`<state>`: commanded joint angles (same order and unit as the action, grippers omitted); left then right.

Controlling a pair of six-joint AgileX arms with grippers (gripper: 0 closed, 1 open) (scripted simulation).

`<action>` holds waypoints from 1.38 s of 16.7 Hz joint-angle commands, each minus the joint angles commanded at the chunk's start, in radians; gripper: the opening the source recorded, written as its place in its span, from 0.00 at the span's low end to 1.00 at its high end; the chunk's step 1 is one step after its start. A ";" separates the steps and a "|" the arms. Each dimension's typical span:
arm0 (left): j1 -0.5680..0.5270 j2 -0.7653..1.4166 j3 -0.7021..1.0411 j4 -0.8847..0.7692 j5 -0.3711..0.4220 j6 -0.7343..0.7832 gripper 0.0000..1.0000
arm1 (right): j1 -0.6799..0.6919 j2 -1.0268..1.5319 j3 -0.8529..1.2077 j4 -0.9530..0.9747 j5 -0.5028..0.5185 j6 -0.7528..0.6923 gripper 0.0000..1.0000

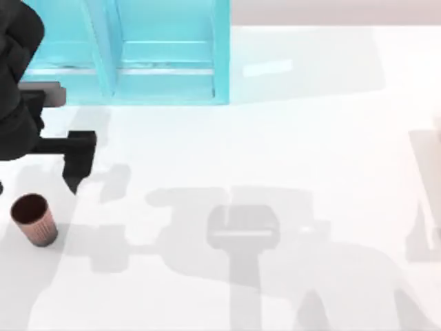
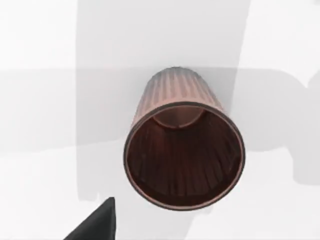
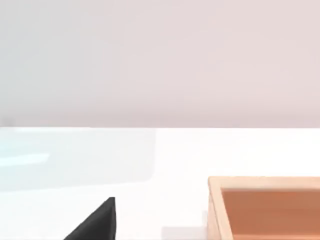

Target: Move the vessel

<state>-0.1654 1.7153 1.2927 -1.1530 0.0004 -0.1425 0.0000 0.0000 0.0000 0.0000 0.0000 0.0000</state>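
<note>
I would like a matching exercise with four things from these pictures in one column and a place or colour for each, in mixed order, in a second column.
Things:
1. cup
2. shelf unit
3. left gripper
4. box

Descriptions:
A. turquoise, at the table's far edge
B. black, above the table, near the cup
C. light orange-brown, open, in the right wrist view
D. copper-brown, ribbed, upright at the table's left side

Pairs: 1-D, 2-A, 3-B, 4-C
</note>
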 joint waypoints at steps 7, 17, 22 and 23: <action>0.000 0.070 -0.198 0.272 0.000 0.001 1.00 | 0.000 0.000 0.000 0.000 0.000 0.000 1.00; 0.000 0.071 -0.200 0.275 0.000 0.001 0.55 | 0.000 0.000 0.000 0.000 0.000 0.000 1.00; 0.000 0.071 -0.200 0.275 0.000 0.001 0.17 | 0.000 0.000 0.000 0.000 0.000 0.000 1.00; 0.000 0.071 -0.200 0.275 0.000 0.001 0.10 | 0.000 0.000 0.000 0.000 0.000 0.000 1.00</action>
<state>-0.1650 1.7864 1.0926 -0.8784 0.0006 -0.1415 0.0000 0.0000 0.0000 0.0000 0.0000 0.0000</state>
